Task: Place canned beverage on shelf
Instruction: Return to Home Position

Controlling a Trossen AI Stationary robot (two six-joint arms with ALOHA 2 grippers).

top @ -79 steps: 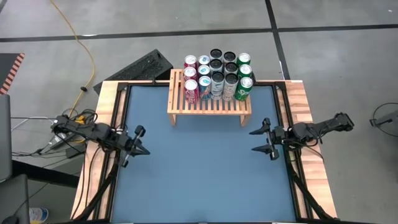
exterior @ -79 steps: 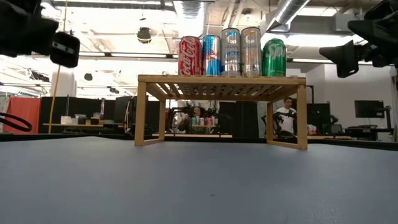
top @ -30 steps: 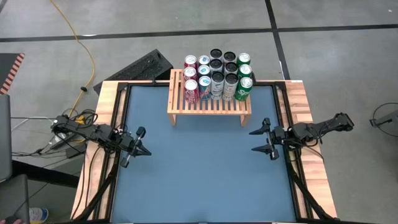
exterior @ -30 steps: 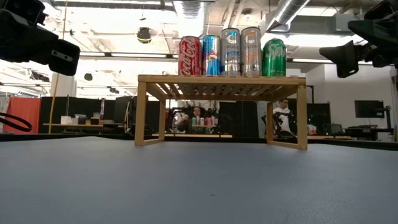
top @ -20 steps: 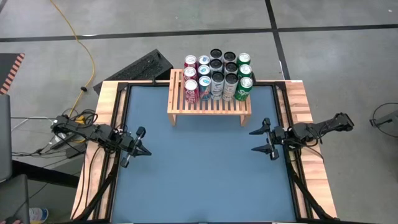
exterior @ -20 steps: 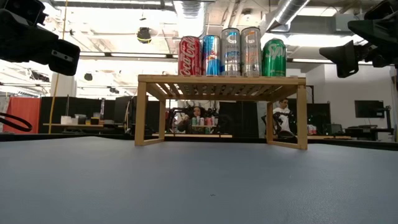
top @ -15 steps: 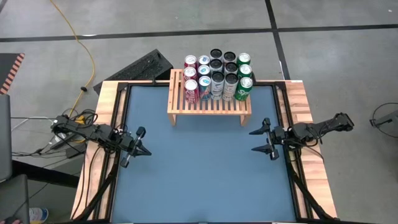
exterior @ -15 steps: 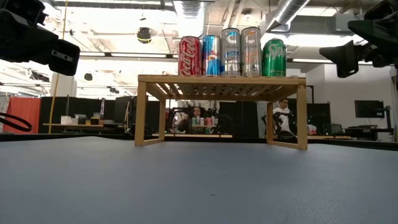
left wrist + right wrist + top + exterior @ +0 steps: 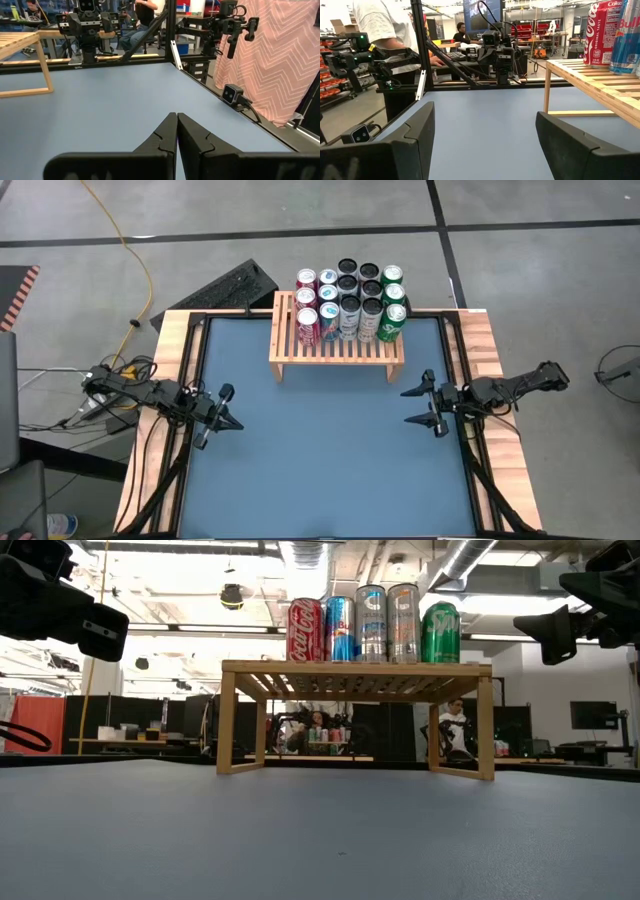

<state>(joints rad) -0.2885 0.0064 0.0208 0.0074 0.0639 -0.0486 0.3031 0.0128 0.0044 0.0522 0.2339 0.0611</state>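
Blue-matted worktop [image 9: 320,470] with a light-wood rim, grey floor around it, yellow cable [image 9: 135,260] trailing off the far left. Shelf [image 9: 336,347] stands on its short legs at the middle of the far edge, slats running front to back. Cans upright on its rear part in five files of three, packed close; front strip of slats bare. From the left: red soda cans [image 9: 307,301], blue-and-silver cans [image 9: 328,295], two files of dark-topped tall cans [image 9: 359,286], green cans [image 9: 392,294]. Low view gives the front row: Coca-Cola can [image 9: 305,630], Red Bull can [image 9: 339,629], two tall silver cans [image 9: 387,624], green Sprite can [image 9: 440,632]. Left claw [image 9: 228,421] hangs over the left side of the mat, well apart from the shelf; its wrist view shows the fingers [image 9: 165,137] pressed together, nothing between them. Right claw [image 9: 406,407] hangs over the right side, level with the left one, fingers [image 9: 422,125] spread wide and empty, the shelf's near leg and red can off to one side. Person seated [image 9: 461,720] in the room beyond the shelf.
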